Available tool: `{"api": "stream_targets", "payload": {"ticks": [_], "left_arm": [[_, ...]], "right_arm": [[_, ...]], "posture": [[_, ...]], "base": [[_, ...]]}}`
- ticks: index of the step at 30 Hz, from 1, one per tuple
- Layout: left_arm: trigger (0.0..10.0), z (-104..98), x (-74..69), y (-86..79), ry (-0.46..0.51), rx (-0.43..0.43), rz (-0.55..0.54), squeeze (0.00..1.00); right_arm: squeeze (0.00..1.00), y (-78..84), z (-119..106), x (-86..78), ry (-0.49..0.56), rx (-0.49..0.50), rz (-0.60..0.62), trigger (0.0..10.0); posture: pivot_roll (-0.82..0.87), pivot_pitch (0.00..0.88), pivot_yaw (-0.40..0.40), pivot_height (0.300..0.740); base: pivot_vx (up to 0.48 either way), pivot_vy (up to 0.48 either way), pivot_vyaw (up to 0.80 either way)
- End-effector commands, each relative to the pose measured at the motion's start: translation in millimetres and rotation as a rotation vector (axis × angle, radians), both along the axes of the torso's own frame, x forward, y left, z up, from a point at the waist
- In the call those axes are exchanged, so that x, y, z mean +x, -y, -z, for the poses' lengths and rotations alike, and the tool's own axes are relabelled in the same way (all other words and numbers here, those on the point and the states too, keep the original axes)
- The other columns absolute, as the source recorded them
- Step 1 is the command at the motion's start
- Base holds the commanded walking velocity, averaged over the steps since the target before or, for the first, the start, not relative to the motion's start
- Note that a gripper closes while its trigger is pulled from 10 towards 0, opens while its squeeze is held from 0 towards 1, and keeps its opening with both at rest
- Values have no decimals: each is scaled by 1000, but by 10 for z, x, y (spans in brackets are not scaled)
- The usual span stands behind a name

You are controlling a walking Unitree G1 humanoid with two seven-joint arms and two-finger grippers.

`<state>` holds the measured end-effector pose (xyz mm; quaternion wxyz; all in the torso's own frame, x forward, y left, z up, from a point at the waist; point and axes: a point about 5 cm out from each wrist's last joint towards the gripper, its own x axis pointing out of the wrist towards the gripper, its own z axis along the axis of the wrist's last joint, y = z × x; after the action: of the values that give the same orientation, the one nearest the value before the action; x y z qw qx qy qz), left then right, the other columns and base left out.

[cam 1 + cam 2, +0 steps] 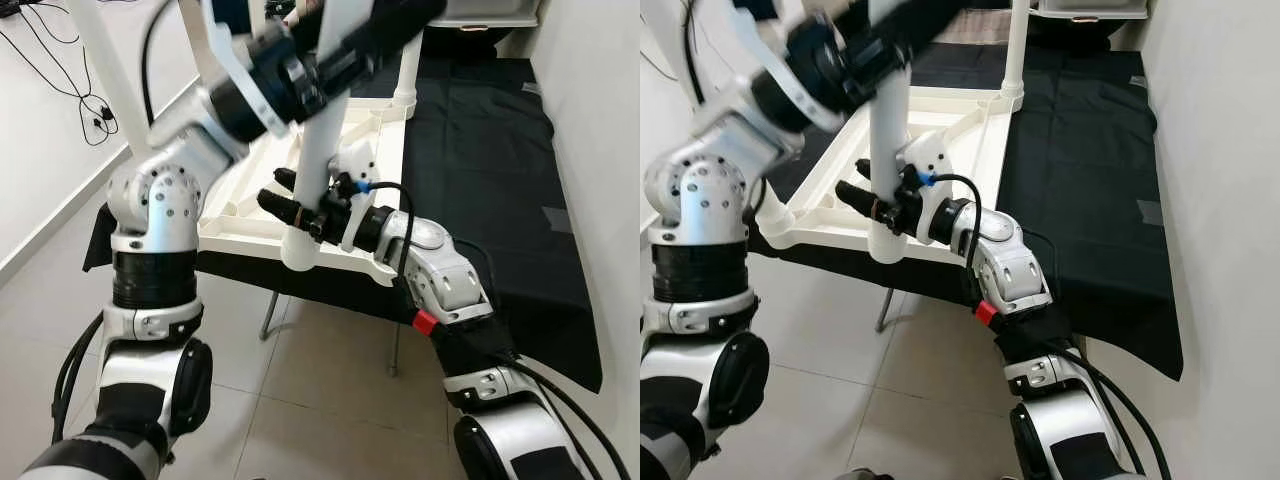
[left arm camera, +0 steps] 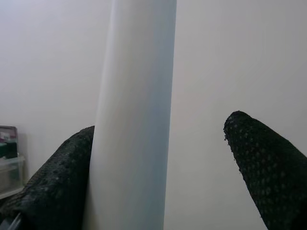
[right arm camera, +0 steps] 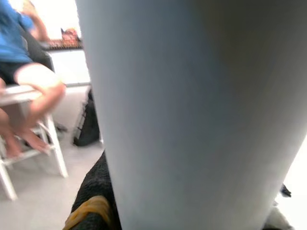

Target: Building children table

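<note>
The white children's table (image 1: 238, 222) lies upside down on a black-covered surface (image 1: 480, 150). A white tube leg (image 1: 318, 160) is held up at its near edge. My right gripper (image 1: 272, 190) is shut on this leg low down, one black finger on each side. Higher up, my left gripper (image 2: 163, 122) is open around the same leg; one finger (image 2: 62, 177) touches it and the other finger (image 2: 264, 158) stands apart. The leg's top is out of the picture. Another leg (image 1: 408, 60) stands at the far corner and one more leg (image 1: 105, 70) at the far left.
A white wall (image 1: 610, 150) runs close along the right. Black cables (image 1: 60, 70) hang against a white wall at the left. Metal legs (image 1: 268, 315) of the supporting stand show beneath the black cloth. A person (image 3: 24, 67) sits on a white chair in the right wrist view.
</note>
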<state>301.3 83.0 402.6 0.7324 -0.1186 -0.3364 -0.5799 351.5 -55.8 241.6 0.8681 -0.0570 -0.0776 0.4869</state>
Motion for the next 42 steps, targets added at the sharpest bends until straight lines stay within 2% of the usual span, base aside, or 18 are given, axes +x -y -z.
{"api": "stream_targets", "payload": {"ticks": [1,7,11,15,19,20,21,23,26,29,31,33,37,38,39,40,41,42], "left_arm": [[10000,-52,-22,19,27,-3,8,1000],[10000,-107,-16,-41,53,-44,-10,1000],[10000,-113,-17,-48,59,-48,-14,1000],[10000,-232,-57,-169,155,-112,-95,1000],[10000,-259,-66,-197,177,-129,-113,1000],[10000,-300,-91,-237,206,-152,-123,0],[10000,-340,-127,-273,241,-169,-127,0],[10000,-340,-127,-273,241,-169,-127,0],[10000,-410,-228,-327,310,-203,-115,0],[10000,-436,-278,-351,337,-217,-112,0],[10000,-491,-328,-448,371,-272,-158,0],[10000,-491,-328,-448,371,-272,-158,0],[10000,-581,-339,-647,417,-377,-266,0],[10000,-581,-339,-647,417,-377,-266,0],[10000,-613,-343,-751,428,-422,-325,0],[10000,-613,-343,-751,428,-422,-325,0],[10000,-640,-337,-864,425,-469,-381,0],[10000,-640,-337,-864,425,-469,-381,0]], "right_arm": [[0,-77,61,7,8,-83,-2,0],[0,49,120,97,44,-183,92,0],[0,58,124,102,46,-190,98,0],[0,225,236,185,28,-247,205,0],[0,265,260,204,21,-253,231,0],[0,318,294,230,14,-266,269,0],[0,376,326,265,6,-275,319,0],[0,376,326,265,6,-275,319,0],[0,497,371,325,-4,-294,414,0],[0,547,363,352,-1,-290,455,0],[0,645,315,406,20,-282,545,0],[0,645,315,406,20,-282,545,0],[0,688,269,444,48,-266,597,0],[0,688,269,444,48,-266,597,0],[0,693,247,453,59,-256,610,0],[0,693,247,453,59,-256,610,0],[0,705,208,464,75,-238,625,0],[0,705,208,464,75,-238,625,0]], "posture": [[16,118,35,740],[11,116,28,740],[11,116,28,740],[14,111,23,740],[14,111,23,740],[15,110,22,740],[16,107,22,740],[16,107,22,740],[20,105,21,740],[20,105,21,740],[24,101,20,740],[24,101,20,740],[29,94,16,740],[29,94,16,740],[29,94,16,740],[29,94,16,740],[29,94,16,740],[29,94,16,740]], "base": [[0,0,0],[0,0,0],[0,0,0],[0,0,0],[0,0,0],[0,0,0],[0,0,0],[0,0,0],[0,0,0],[0,0,0],[0,0,0],[0,0,0],[0,0,0],[0,0,0],[0,0,0],[0,0,0],[0,0,0],[0,0,0]]}}
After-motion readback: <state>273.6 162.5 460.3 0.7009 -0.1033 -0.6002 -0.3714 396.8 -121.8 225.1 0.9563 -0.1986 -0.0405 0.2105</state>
